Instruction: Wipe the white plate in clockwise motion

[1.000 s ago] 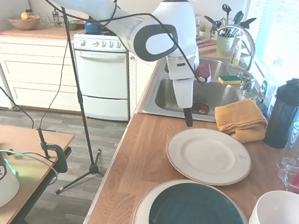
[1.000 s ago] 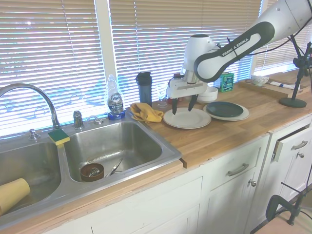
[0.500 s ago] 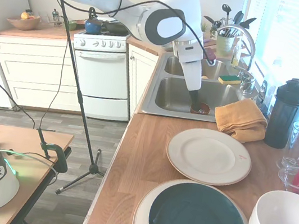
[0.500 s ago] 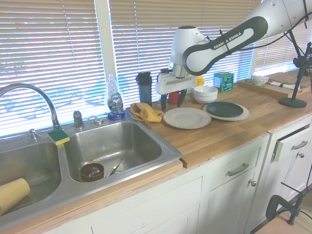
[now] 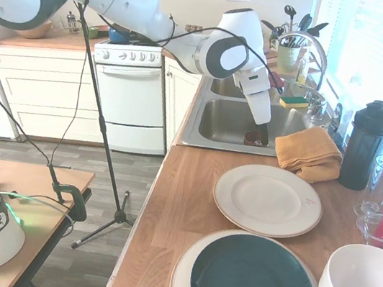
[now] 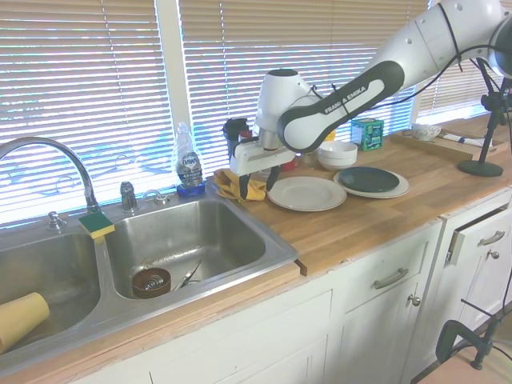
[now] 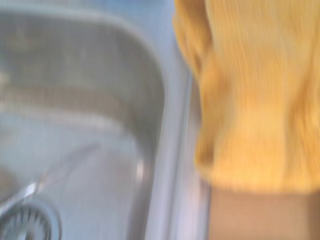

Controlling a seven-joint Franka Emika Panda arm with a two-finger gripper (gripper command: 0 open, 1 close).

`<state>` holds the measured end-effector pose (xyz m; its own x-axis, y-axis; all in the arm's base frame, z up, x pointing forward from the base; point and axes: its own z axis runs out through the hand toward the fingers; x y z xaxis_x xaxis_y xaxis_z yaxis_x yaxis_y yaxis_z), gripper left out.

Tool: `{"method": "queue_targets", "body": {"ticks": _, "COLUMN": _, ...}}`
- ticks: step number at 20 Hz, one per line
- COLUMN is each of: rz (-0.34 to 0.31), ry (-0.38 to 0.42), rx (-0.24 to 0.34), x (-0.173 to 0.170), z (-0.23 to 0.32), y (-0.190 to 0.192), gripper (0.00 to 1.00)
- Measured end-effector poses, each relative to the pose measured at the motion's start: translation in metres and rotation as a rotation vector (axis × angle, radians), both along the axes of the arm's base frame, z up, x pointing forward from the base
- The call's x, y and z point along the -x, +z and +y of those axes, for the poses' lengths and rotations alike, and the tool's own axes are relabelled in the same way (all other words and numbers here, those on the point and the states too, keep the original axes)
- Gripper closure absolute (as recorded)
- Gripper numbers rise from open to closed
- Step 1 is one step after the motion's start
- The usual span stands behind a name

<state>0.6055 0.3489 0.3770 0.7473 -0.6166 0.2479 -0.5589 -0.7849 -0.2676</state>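
Gripper (image 6: 257,183) spread over yellow cloth (image 6: 240,186), white plate (image 6: 306,193) just beside

The cloth (image 5: 309,153) lies between sink (image 5: 232,123) and white plate (image 5: 268,199) — bottle (image 5: 368,144) beside it.

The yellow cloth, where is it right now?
The yellow cloth lies crumpled on the wooden counter, between the sink and the dark bottle, just beyond the white plate.

"FRANKA EMIKA" on arm (image 6: 352,80), "Dawn" on soap bottle (image 6: 189,166)
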Motion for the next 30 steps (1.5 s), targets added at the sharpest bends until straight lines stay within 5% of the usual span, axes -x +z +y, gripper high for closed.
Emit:
{"method": "queue_targets", "body": {"ticks": 14, "rz": -0.335, "ry": -0.114, "rx": 0.075, "x": -0.062, "z": 0.002, "y": -0.055, "gripper": 0.0}}
{"method": "queue_targets", "body": {"ticks": 15, "rz": -0.343, "ry": -0.123, "rx": 0.07, "x": -0.063, "z": 0.002, "y": -0.057, "gripper": 1.0}}
{"method": "queue_targets", "body": {"ticks": 24, "rz": -0.355, "ry": -0.156, "rx": 0.068, "x": -0.067, "z": -0.007, "y": -0.066, "gripper": 1.0}}
{"method": "queue_targets", "body": {"ticks": 30, "rz": -0.301, "ry": -0.207, "rx": -0.037, "x": -0.058, "z": 0.005, "y": -0.078, "gripper": 1.0}}
